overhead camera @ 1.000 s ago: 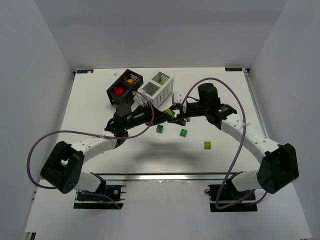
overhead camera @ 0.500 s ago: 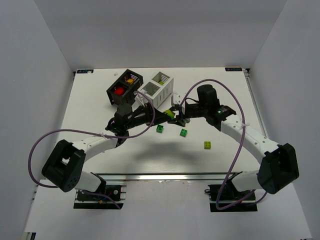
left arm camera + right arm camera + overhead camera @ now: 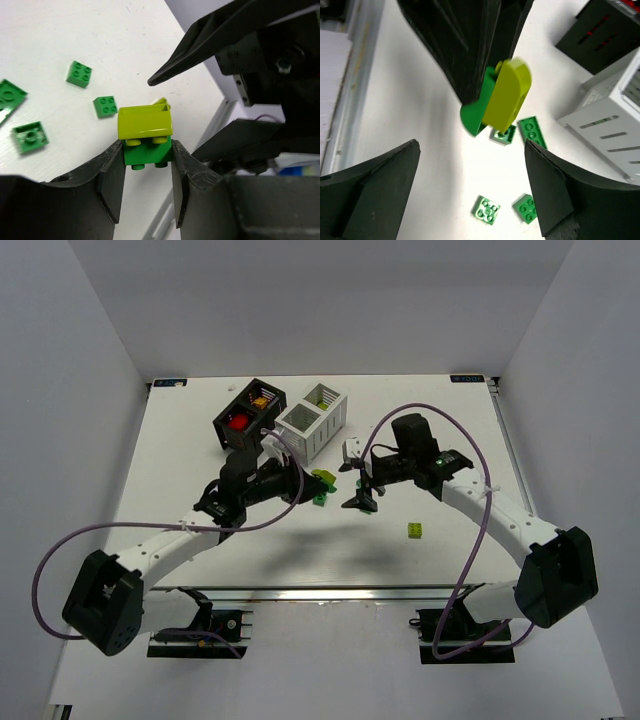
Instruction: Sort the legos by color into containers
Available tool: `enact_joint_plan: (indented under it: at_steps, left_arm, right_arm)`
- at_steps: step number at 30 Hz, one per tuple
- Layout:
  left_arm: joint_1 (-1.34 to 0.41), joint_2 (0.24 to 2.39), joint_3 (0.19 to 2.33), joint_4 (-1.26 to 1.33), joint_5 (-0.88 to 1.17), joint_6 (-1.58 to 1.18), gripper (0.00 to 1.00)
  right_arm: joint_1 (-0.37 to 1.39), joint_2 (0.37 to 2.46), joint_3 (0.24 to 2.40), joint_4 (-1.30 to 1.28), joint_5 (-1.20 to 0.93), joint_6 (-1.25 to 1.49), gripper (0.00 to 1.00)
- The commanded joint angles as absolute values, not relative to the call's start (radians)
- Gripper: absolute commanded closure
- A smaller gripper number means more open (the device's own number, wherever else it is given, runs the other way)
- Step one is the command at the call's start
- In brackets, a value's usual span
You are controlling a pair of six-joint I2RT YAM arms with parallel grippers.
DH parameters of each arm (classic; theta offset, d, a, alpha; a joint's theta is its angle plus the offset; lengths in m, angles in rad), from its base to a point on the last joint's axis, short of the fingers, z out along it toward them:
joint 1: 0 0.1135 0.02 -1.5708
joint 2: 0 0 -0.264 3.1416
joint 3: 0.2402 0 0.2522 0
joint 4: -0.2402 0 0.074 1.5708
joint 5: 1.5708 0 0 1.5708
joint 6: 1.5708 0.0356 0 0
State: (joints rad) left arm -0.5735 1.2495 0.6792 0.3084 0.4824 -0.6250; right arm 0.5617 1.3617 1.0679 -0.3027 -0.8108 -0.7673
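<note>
My left gripper (image 3: 147, 167) (image 3: 314, 481) is shut on a stack of two legos: a green brick (image 3: 148, 154) with a yellow-green brick (image 3: 145, 124) pressed onto it. In the top view the stack (image 3: 324, 477) hangs above the table, in front of the white container (image 3: 313, 421). My right gripper (image 3: 356, 478) (image 3: 471, 145) stands open just right of the stack, not touching it. The black container (image 3: 248, 415) holds a red lego (image 3: 238, 422) and an orange-yellow one (image 3: 262, 400). Loose green legos (image 3: 487, 209) (image 3: 526, 207) (image 3: 532, 131) lie under the grippers.
A lone yellow-green lego (image 3: 415, 530) lies toward the front right of the table. Another green lego (image 3: 319, 500) sits just below the held stack. Purple cables loop beside both arms. White walls close in the table on three sides.
The right gripper has opened, let go of the stack and moved slightly toward the front. The left gripper has shut on the stack and pulled it slightly left and toward the front.
</note>
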Motion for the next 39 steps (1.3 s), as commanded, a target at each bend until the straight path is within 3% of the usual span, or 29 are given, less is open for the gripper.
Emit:
enact_joint_plan:
  at_steps: [1,11,20,28,39]
  left_arm:
    - [-0.580,1.160,0.649,0.232,0.448,-0.456,0.99]
    - [-0.627,1.028,0.620,0.083,0.448,-0.057,1.00]
    - [-0.719,1.051,0.678,-0.041,0.423,0.150,1.00]
    - [-0.758,1.016,0.686,-0.068,0.359,0.195,1.00]
    - [-0.759,1.017,0.692,-0.045,0.331,0.195,1.00]
  right_arm:
    - [0.554,1.348,1.143,-0.452,-0.896,-0.863,0.11]
    - [0.560,1.462,1.291,-0.576,-1.006,-0.920,0.11]
    - [0.612,1.635,1.505,-0.845,-1.066,-1.112,0.22]
    - [0.629,1.726,1.626,-1.168,-1.084,-1.339,0.29]
    - [0.646,1.743,1.603,-1.122,-1.086,-1.299,0.29]
